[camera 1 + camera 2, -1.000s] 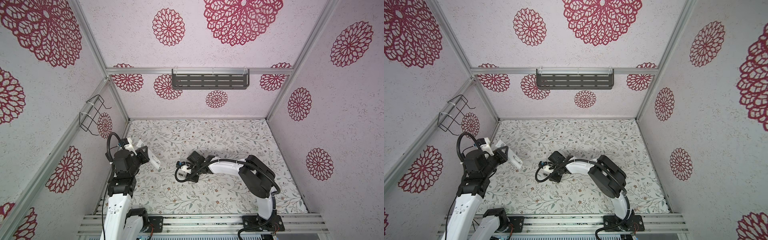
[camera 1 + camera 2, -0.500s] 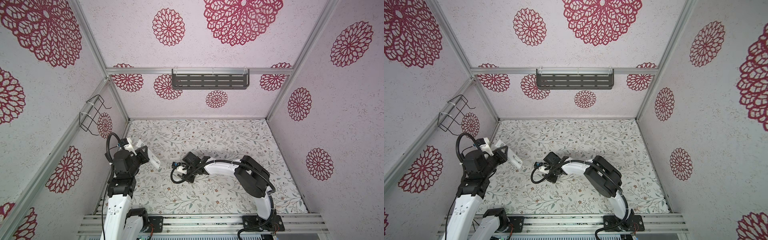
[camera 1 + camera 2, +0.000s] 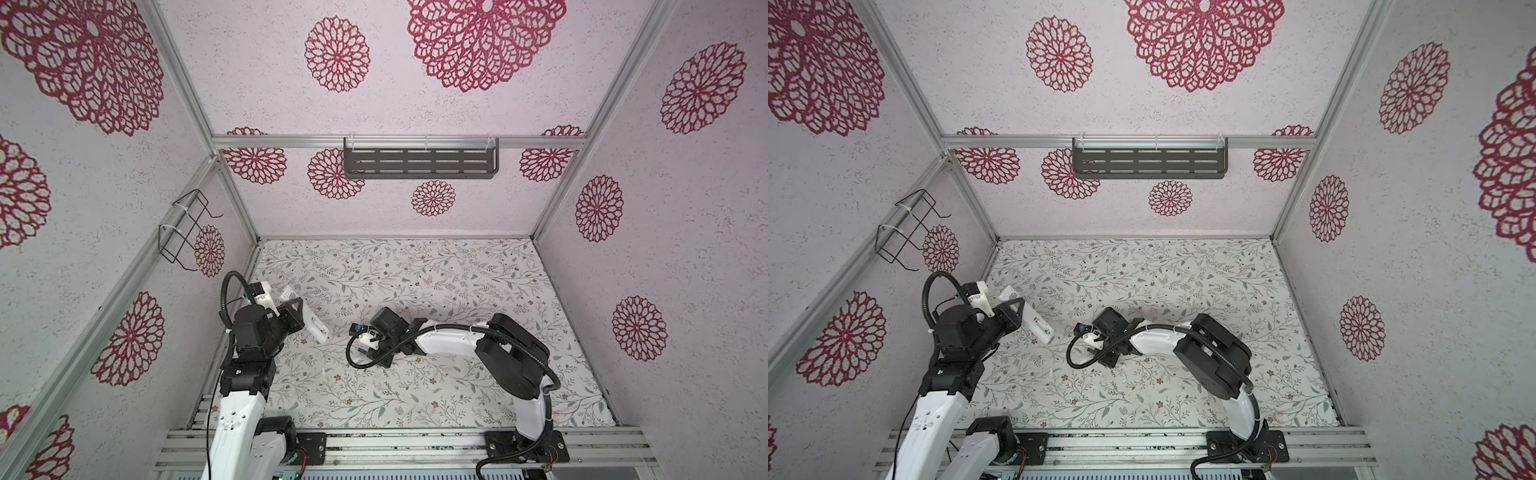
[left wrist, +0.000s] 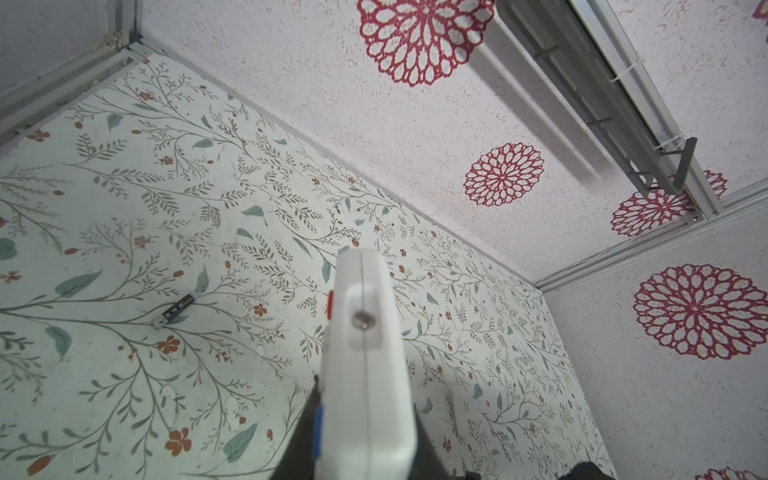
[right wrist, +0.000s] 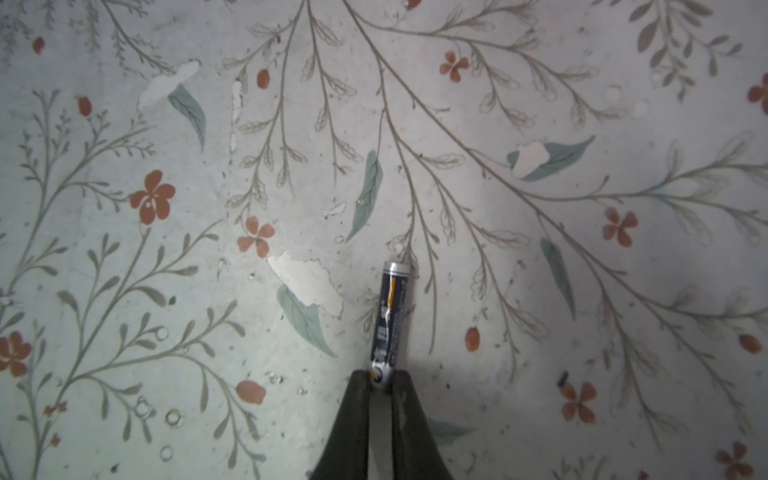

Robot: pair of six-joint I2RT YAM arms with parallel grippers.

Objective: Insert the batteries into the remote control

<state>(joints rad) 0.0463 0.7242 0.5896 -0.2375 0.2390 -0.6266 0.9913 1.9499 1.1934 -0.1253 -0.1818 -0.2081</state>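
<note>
1. Left hand [image 3: 299, 312]: closed on the remote control [image 3: 316, 329], which it holds tilted above the bench [image 3: 457, 291], near the left wall.
2. Right hand [image 5: 380, 381]: down at the bench, pinched on one end only of a battery [image 5: 390, 316]; the rest of the battery lies forward on the surface.
3. Second battery [image 4: 178, 311]: loose on the bench, apart from both hands.
4. Risk: so short a hold on a slim, round body may let it swing or slip out on lifting, then roll away.
5. Risk: whether the remote's battery bay faces the right hand cannot be told; a misaligned approach would jam.
6. Room: the bench centre and far half are bare; the left wall crowds the arm holding the remote.
</note>
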